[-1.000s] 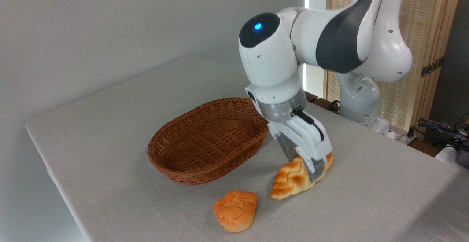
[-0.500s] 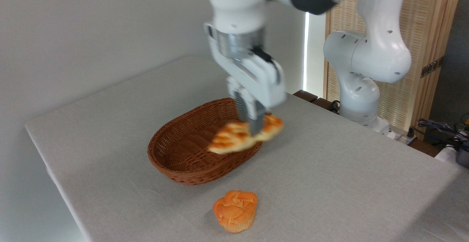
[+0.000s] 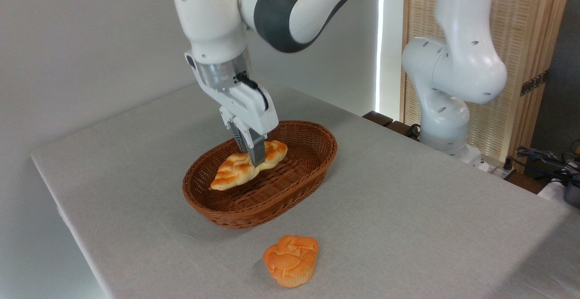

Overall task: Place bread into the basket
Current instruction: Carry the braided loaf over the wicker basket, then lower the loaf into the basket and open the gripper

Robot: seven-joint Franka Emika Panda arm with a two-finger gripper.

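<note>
Placing step: you're holding the braided loaf over the wicker basket, not yet let go.

The gripper is clenching the loaf near its middle, fingers pointing down, with the loaf tilting so its near pointed end is dipping toward the basket floor. Can't tell whether that end is touching the weave or just hovering. You're sitting inside the rim, roughly central, so lower a little more until the loaf is resting, then open and lift straight up to avoid dragging it. The round bun is sitting on the desk in front of the basket, well clear; leave it alone.
</note>
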